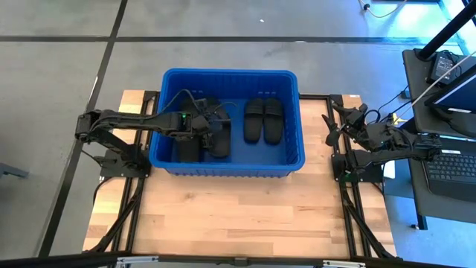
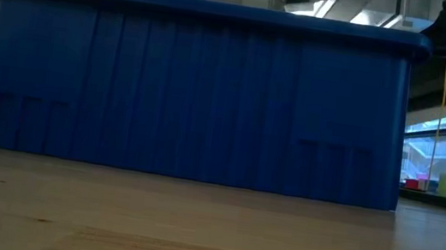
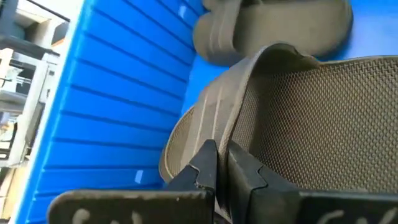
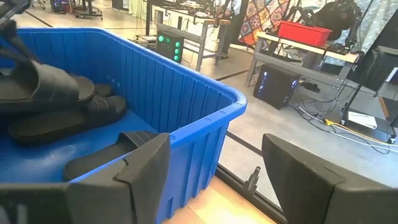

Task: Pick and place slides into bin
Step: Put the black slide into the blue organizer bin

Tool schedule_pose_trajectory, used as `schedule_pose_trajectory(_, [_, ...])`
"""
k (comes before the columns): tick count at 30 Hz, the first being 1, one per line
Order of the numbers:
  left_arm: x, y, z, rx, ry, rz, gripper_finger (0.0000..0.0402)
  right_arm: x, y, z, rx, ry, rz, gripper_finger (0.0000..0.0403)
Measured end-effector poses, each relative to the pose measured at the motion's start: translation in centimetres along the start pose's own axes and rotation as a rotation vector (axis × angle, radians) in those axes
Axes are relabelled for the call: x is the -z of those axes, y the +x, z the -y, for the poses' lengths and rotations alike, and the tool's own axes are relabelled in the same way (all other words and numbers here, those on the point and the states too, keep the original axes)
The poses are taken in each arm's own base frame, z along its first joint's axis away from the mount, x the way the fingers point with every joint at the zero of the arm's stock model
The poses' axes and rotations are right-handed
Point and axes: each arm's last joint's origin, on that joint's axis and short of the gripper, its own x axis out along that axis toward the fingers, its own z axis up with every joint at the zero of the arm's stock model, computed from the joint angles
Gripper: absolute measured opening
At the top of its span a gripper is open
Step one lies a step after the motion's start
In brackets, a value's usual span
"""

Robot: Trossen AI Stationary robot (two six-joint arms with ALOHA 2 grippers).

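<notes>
Inside the bin (image 1: 294,119), left fingers (image 3: 205,163) clamp a slide's strap (image 3: 249,81).

Grey concrete floor (image 1: 59,89) surrounds the wooden table (image 1: 238,216); desks (image 4: 311,46) stand beyond.

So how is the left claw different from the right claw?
The left claw is inside the bin, but the right claw waits outside it, beside the bin's right wall. The left claw is shut, pinching a slide's strap; the right claw is open and holds nothing. Both are dark, two-fingered claws.
</notes>
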Motion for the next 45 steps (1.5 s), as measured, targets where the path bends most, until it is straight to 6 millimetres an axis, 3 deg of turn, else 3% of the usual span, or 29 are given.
schedule_pose_trajectory(13, [1.9,1.5,1.9,0.006,0.039,-0.008,0.0006,0.0,0.0,0.0,0.002,0.0,0.0,0.0255])
schedule_pose_trajectory(31, [2.7,0.7,3.8,0.002,-0.02,-0.046,0.0006,0.0,0.0,0.0,0.002,0.0,0.0,0.0255])
schedule_pose_trajectory(45, [3.9,1.5,3.7,0.097,-0.066,-0.133,0.0008,0.0,0.0,0.0,0.002,0.0,0.0,0.0255])
